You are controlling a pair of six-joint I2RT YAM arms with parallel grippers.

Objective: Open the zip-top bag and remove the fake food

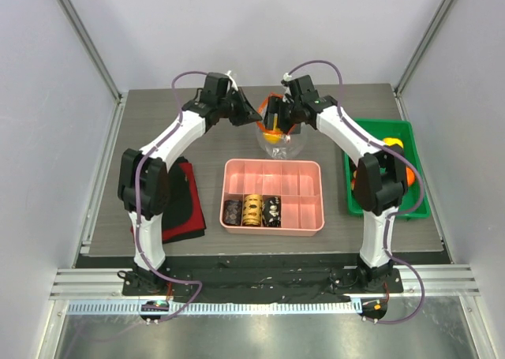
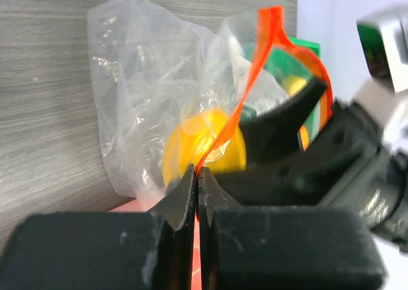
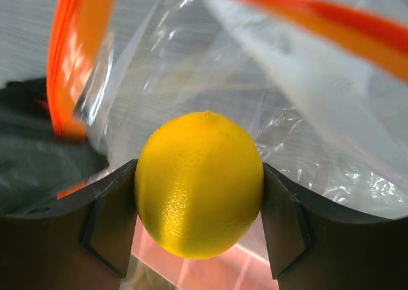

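The clear zip-top bag (image 1: 281,144) hangs open above the table at the back centre, its red-orange zip strip (image 2: 252,79) spread wide. My left gripper (image 2: 197,175) is shut on the bag's zip strip at the left of the mouth. My right gripper (image 3: 199,194) reaches into the bag's mouth and is shut on a yellow lemon (image 3: 199,183), one piece of the fake food; the lemon also shows through the plastic in the left wrist view (image 2: 207,148) and in the top view (image 1: 272,135).
A pink divided tray (image 1: 273,195) lies in front of the bag with three dark and gold patterned cylinders (image 1: 252,211) in its near compartments. A green bin (image 1: 387,170) with orange and yellow fruit stands at the right. A red and black cloth (image 1: 183,203) lies at the left.
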